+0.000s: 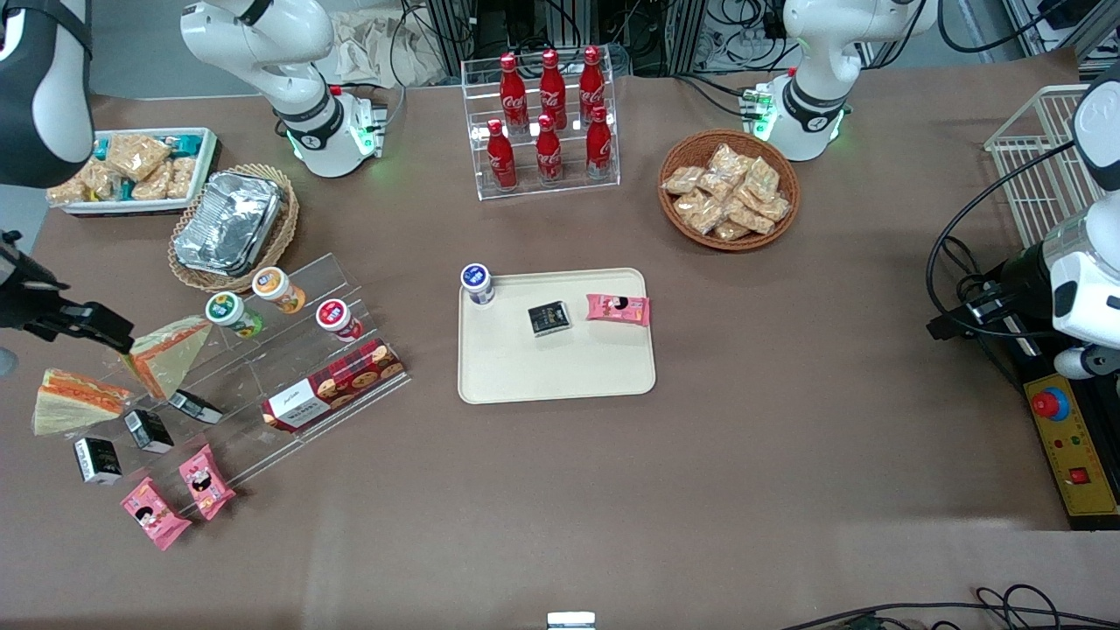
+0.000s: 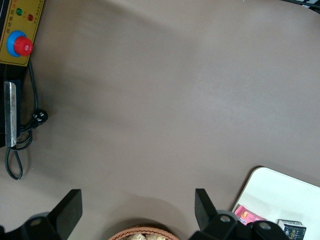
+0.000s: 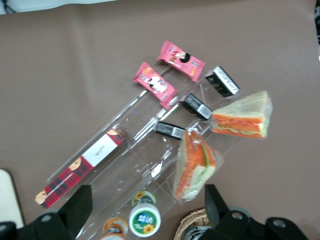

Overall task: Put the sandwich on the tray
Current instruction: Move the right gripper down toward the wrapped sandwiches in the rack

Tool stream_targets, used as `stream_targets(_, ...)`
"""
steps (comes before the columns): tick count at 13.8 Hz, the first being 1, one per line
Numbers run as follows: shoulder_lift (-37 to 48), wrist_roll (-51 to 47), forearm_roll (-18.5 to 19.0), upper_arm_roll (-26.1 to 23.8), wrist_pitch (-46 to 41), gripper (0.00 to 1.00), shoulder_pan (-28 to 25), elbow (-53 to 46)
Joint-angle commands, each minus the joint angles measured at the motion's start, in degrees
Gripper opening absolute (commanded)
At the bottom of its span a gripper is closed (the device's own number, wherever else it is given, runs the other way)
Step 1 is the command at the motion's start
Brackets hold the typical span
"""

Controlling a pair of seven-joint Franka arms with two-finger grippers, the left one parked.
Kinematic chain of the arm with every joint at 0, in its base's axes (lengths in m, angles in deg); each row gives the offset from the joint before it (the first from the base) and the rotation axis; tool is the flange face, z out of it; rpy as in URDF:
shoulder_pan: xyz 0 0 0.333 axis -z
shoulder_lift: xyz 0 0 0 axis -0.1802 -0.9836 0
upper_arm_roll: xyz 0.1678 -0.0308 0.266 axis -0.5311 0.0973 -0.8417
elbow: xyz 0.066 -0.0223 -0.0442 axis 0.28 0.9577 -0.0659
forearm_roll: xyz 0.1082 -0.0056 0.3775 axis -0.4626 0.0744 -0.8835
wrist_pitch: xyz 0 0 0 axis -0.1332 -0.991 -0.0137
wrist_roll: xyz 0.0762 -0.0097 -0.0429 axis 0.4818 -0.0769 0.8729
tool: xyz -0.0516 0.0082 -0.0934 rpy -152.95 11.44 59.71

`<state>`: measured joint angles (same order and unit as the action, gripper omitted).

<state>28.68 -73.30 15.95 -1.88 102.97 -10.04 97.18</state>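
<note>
The sandwich, a clear-wrapped wedge with an orange-red stripe, leans on the clear acrylic stand toward the working arm's end of the table. In the right wrist view the sandwich lies close to one finger. My gripper hovers above that end of the stand, beside the sandwich. The gripper is open wide, with a green-lidded cup farther along the stand. The cream tray lies mid-table and holds a blue-lidded cup, a black pack and a pink pack.
A second wedge with a green and orange edge lies on the table beside the stand. Cups, a red biscuit box, black packs and pink packs fill the stand area. A foil-tray basket, cola rack and snack basket stand farther from the camera.
</note>
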Motion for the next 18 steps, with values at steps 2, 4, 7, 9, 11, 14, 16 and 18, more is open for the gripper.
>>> stream_targets(2,-2.5,-1.0,-7.2,8.4,0.4,1.0,0.1,-1.3)
stream_targets(4,-3.8,-6.4,-8.4,10.4,0.8,1.0,0.3,-1.3)
stream_targets(7,-6.1,-18.9,-8.4,10.9,1.0,1.0,0.8,-2.0)
stream_targets(9,-8.5,-20.7,-8.5,13.5,2.2,1.0,0.9,-3.0)
stream_targets(11,-9.4,-21.4,-8.6,14.4,3.6,1.0,1.4,-3.0)
stream_targets(14,-11.6,-23.2,-14.0,14.6,8.0,1.0,5.6,-3.0)
stream_targets(16,-13.2,-23.3,-14.8,15.4,11.0,1.0,5.8,-3.0)
stream_targets(18,-14.9,-22.9,-14.6,15.6,14.2,1.0,5.9,-2.9)
